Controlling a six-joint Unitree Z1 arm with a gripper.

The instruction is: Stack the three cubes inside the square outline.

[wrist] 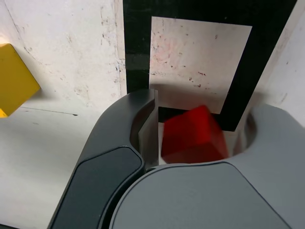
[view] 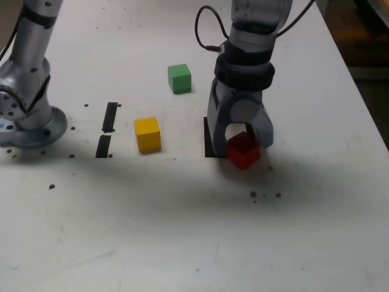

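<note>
While gripper (view: 243, 143) straddles red cube (view: 244, 149), jaws narrowed around it, firm hold unconfirmed; cube blurred, sits at edge of square outline (wrist: 136, 43), not centred inside. Yellow cube (view: 148, 134), green cube (view: 179, 78) on table (view: 182, 231), well apart. Stack not started.

No readable text, label, brand or number is seen in either view. Only plain black tape marks are found on the counter (view: 182, 231).

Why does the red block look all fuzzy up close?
In the wrist view the red cube is smeared by motion blur between the gripper jaws; in the exterior view its edges are blurred too, and the arm casts a broad soft shadow on the table.
</note>
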